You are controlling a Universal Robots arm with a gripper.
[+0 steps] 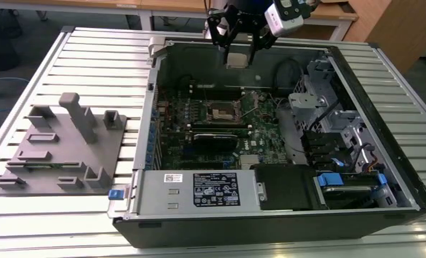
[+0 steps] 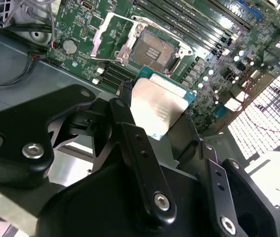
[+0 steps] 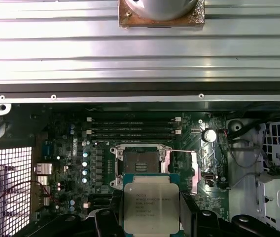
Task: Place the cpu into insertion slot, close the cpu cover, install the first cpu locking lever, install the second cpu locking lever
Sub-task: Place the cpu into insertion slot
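Ribbed metal table, open computer case: the gripper hangs high over the motherboard, jaws clamped on the edges of the cpu, its silver top plain in the first wrist view. Below, the insertion slot lies uncovered, well apart from the chip. A clean seating likely depends on keeping the chip level, squaring its corners to the socket and lowering it straight, never scraping the contacts.

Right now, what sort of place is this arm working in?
Likely a robotics lab bench: open black desktop computer case on a ribbed silver aluminium table, grey plastic fixture block beside it, wooden desks behind. The gripper holds a flat square silver cpu over the case.
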